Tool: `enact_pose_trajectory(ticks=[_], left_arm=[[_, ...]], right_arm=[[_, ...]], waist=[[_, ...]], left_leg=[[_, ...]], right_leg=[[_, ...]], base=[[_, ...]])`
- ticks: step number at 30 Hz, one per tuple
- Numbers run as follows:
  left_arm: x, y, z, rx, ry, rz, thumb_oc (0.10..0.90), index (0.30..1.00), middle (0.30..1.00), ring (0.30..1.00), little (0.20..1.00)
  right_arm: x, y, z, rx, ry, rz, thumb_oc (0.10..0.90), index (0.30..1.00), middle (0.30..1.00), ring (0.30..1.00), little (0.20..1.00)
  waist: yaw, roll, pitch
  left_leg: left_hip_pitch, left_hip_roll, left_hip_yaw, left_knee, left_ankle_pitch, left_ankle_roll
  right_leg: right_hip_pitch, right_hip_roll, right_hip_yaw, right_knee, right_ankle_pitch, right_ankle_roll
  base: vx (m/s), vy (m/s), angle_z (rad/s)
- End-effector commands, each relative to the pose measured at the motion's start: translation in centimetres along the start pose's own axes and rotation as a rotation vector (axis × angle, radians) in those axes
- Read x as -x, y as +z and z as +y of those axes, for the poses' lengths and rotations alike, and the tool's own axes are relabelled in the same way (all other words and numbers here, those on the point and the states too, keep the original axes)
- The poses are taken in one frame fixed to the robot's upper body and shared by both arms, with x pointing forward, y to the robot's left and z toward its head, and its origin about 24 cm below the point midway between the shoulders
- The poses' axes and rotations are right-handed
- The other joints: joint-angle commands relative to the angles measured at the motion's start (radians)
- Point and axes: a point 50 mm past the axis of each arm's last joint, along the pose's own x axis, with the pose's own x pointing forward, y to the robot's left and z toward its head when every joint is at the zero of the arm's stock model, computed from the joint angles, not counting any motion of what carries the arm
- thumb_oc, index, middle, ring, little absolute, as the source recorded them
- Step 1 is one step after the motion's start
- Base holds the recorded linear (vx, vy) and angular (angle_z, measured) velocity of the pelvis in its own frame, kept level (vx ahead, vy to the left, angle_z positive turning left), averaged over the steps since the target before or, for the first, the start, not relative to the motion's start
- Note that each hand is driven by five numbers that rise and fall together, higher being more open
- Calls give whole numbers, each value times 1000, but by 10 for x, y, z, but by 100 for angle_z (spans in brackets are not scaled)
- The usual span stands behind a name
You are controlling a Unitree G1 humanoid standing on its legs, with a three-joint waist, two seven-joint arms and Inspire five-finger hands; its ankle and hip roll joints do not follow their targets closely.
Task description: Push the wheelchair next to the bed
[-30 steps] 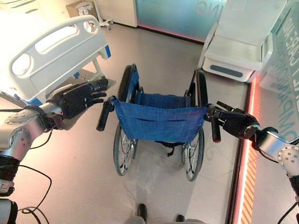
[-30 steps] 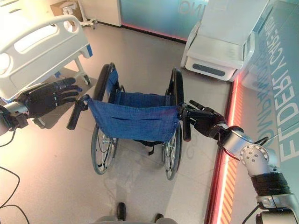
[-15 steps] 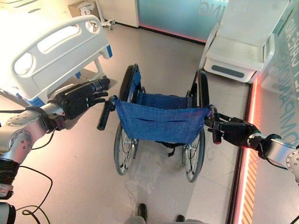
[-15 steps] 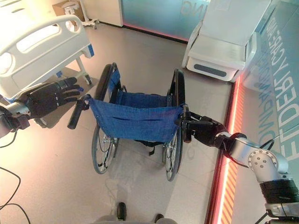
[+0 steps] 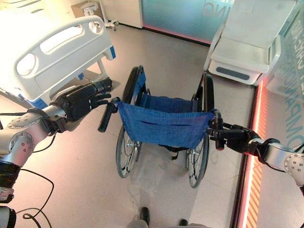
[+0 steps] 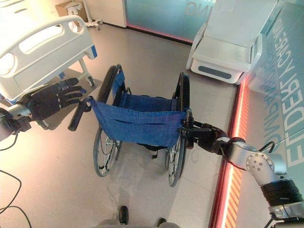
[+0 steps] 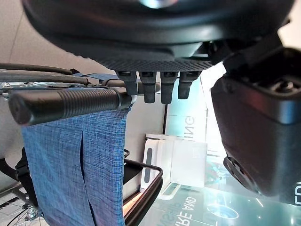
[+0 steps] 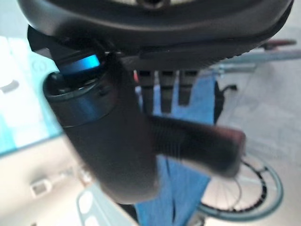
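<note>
Nearest, at 6 o'clock, a person's dark shoes (image 5: 145, 214) sit on the floor (image 5: 76, 190) just behind the wheelchair (image 5: 164, 126). The wheelchair stands mid-scene w/ its blue fabric back facing the robot, big wheels either side, seat pointing toward 12. Left hand (image 5: 80, 100) comes in from 9 o'clock, fingers straight & spread apart, not clamped on anything; it hovers just beside the left push handle (image 5: 105, 118), apart from the grip in the head views. Left wrist view shows the ribbed black grip (image 7: 66, 104) lying to the left of the fingers, about level with the fingertips (image 7: 149, 89), fingers extended, not wrapped; can't tell if they touch it. Right hand (image 5: 236, 140) reaches in from 4 o'clock to the right push handle (image 5: 217, 130); in the right wrist view the grip (image 8: 197, 146) lies across the palm between thumb & fingers, but whether the fingers are wrapped round it I cannot tell. Farther out at 10 o'clock is the hospital bed (image 5: 52, 52), white footboard w/ cut-outs, near the chair's left wheel but not touching. At 1–2 o'clock a white padded recliner-type unit (image 5: 247, 47) stands well apart, by a glass wall w/ lettering.
</note>
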Motion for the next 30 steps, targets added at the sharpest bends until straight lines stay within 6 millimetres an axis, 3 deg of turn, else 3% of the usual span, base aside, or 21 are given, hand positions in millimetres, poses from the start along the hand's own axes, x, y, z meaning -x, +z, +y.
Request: enact_pose_trajectory(ticks=[1, 9, 22, 30], left_arm=[[-1, 36, -16, -63, -92, -129, 800, 900, 900, 900, 900], [5, 30, -5, -176, -8, -40, 800, 900, 900, 900, 900], [18, 28, 35, -464, 146, 207, 800, 900, 900, 900, 900], [19, 17, 33, -437, 60, 369, 800, 900, 900, 900, 900]], right_arm=[[8, 49, 58, 2, 272, -273, 400, 300, 300, 300, 300], [4, 37, 54, 18, 249, -223, 400, 300, 300, 300, 300], [6, 48, 43, -6, 229, -237, 400, 300, 300, 300, 300], [6, 45, 39, -11, 209, -240, 400, 300, 300, 300, 300]], waist=[[49, 37, -111], [53, 43, -106], [51, 49, -98], [50, 52, -93]], left_leg=[[68, -23, 66, 3, -103, -29], [70, -25, 63, 3, -100, -26], [68, -34, 56, 3, -97, -21], [67, -37, 56, 3, -98, -18]], right_leg=[[-42, -19, -40, 1, 75, 30], [-39, -17, -42, 1, 76, 29], [-37, -17, -47, 1, 79, 35], [-37, -18, -48, 1, 82, 39]], base=[[28, 5, 4], [13, 3, 2], [0, 0, 0], [3, -1, 1]])
